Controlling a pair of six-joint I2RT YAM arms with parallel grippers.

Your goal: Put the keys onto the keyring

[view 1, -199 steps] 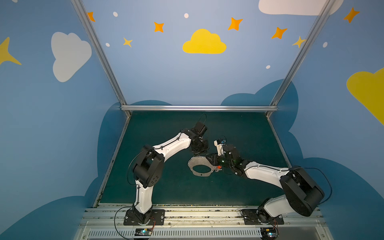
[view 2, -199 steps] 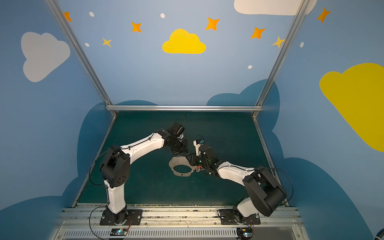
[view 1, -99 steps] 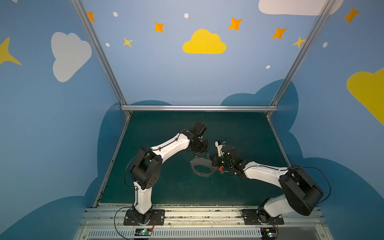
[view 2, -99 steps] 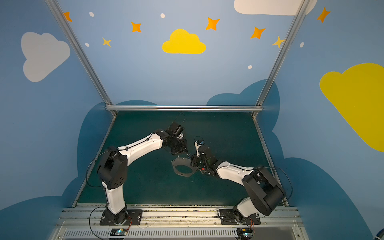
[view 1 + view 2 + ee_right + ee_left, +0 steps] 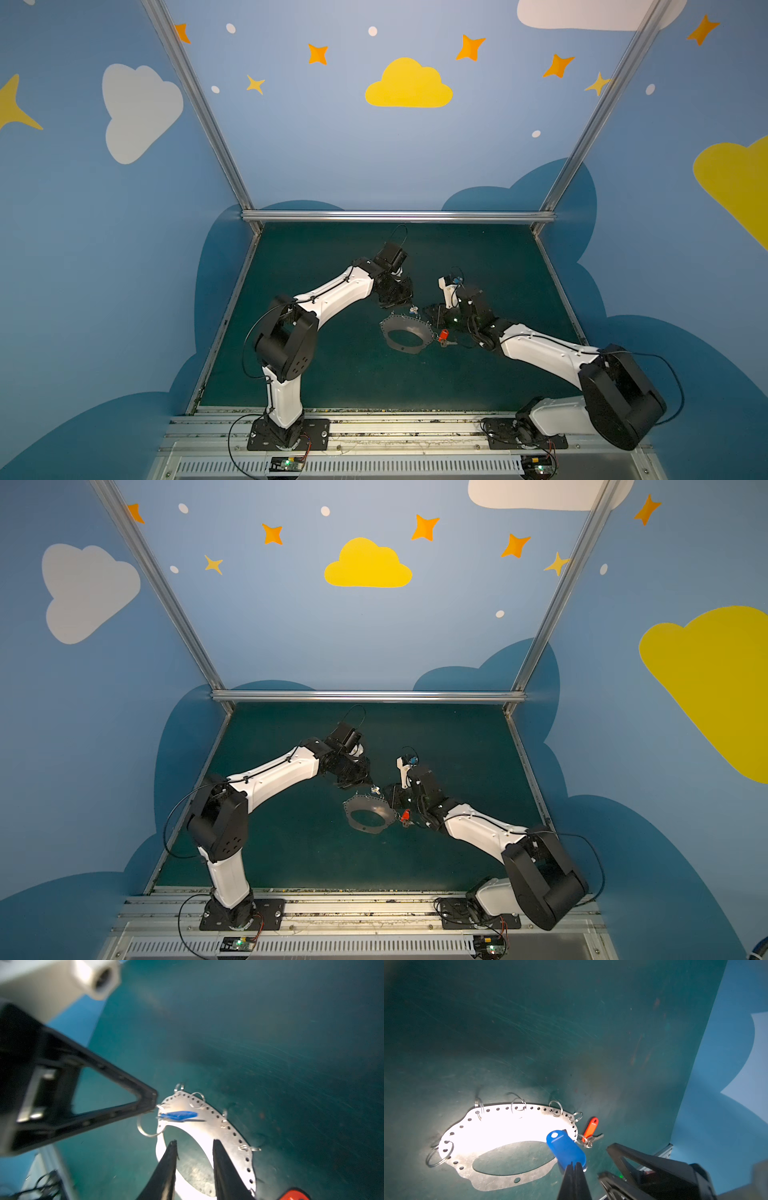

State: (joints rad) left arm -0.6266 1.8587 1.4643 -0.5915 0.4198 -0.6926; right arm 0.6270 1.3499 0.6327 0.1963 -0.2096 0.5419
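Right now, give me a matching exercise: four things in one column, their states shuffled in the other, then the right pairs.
Things
1 blue-tagged key
2 red-tagged key
3 keyring
4 right hand

States
A lying flat on the table, wire rings along its edge
B open, empty, close to the keyring
C pinched in the shut left hand
D lying on the table beside the keyring's edge

Pairs: 1-C, 2-D, 3-A, 4-B
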